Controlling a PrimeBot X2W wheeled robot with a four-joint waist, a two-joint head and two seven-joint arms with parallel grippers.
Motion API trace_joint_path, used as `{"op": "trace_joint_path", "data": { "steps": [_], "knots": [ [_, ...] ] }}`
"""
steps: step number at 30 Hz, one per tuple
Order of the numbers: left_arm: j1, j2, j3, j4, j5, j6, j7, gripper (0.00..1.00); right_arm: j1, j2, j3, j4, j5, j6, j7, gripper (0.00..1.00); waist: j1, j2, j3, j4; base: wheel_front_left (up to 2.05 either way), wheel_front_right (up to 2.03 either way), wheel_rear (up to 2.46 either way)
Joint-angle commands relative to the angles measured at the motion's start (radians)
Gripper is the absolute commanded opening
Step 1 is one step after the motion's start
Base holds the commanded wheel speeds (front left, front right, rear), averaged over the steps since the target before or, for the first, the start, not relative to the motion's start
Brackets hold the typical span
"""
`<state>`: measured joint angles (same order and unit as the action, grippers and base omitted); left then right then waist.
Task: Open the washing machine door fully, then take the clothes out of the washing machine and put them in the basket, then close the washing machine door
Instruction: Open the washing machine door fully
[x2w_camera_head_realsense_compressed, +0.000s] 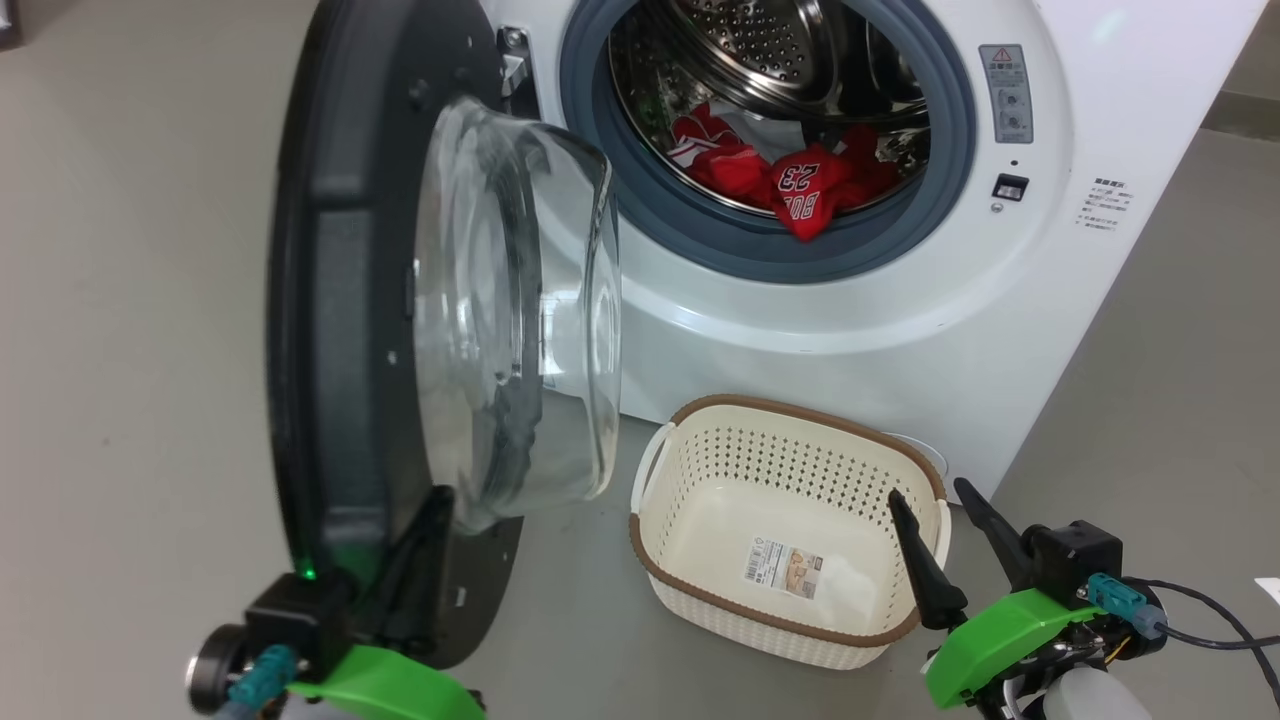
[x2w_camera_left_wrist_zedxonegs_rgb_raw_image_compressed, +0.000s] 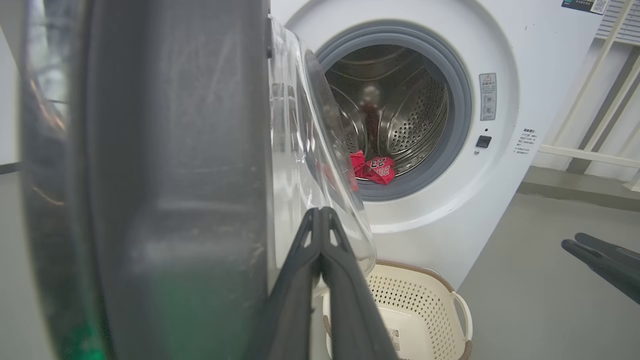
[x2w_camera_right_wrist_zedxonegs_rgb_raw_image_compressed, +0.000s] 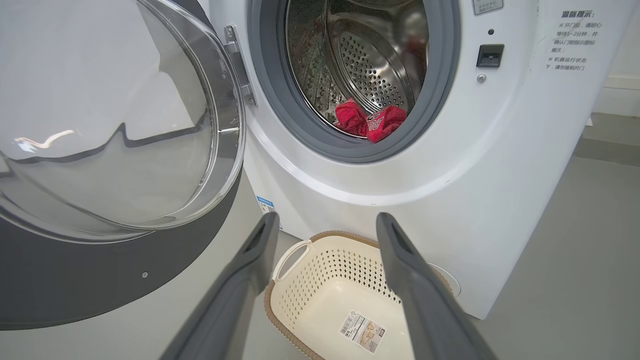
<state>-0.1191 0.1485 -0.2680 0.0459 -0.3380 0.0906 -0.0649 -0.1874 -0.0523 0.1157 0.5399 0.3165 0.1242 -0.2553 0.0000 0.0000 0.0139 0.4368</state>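
Note:
The washing machine door (x2w_camera_head_realsense_compressed: 340, 300) stands swung out about square to the white washing machine (x2w_camera_head_realsense_compressed: 900, 330), its glass bowl (x2w_camera_head_realsense_compressed: 520, 300) bulging towards the basket. Red clothes (x2w_camera_head_realsense_compressed: 790, 180), one printed 23, lie at the drum's front lip; they also show in the wrist views (x2w_camera_left_wrist_zedxonegs_rgb_raw_image_compressed: 375, 169) (x2w_camera_right_wrist_zedxonegs_rgb_raw_image_compressed: 370, 120). My left gripper (x2w_camera_head_realsense_compressed: 438, 500) is shut with nothing in it, and its fingers (x2w_camera_left_wrist_zedxonegs_rgb_raw_image_compressed: 320, 220) rest against the door's inner face below the bowl. My right gripper (x2w_camera_head_realsense_compressed: 925, 490) (x2w_camera_right_wrist_zedxonegs_rgb_raw_image_compressed: 327, 220) hangs open over the near right rim of the empty cream basket (x2w_camera_head_realsense_compressed: 700, 590) (x2w_camera_right_wrist_zedxonegs_rgb_raw_image_compressed: 300, 300).
The basket stands on the grey floor (x2w_camera_head_realsense_compressed: 120, 400) just in front of the machine, right of the door's lower edge. A white frame (x2w_camera_left_wrist_zedxonegs_rgb_raw_image_compressed: 590, 150) stands right of the machine. A black cable (x2w_camera_head_realsense_compressed: 1220, 620) trails from my right wrist.

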Motion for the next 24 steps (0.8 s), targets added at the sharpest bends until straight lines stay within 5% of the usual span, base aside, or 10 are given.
{"op": "trace_joint_path", "data": {
  "steps": [1,24],
  "knots": [
    [-0.011,0.032,0.066,-0.023,-0.012,0.021,-0.012,0.00,-0.008,0.002,0.028,-0.019,-0.002,0.007,-0.006,1.00,0.0000,0.0000,0.002,0.005,0.00,0.00,0.00],
    [-0.026,0.107,0.288,0.035,-0.116,0.116,-0.033,0.00,-0.055,-0.003,0.041,0.007,-0.036,0.007,-0.006,1.00,0.0000,0.0000,0.067,-0.001,0.00,0.00,0.00]
  ]
}}
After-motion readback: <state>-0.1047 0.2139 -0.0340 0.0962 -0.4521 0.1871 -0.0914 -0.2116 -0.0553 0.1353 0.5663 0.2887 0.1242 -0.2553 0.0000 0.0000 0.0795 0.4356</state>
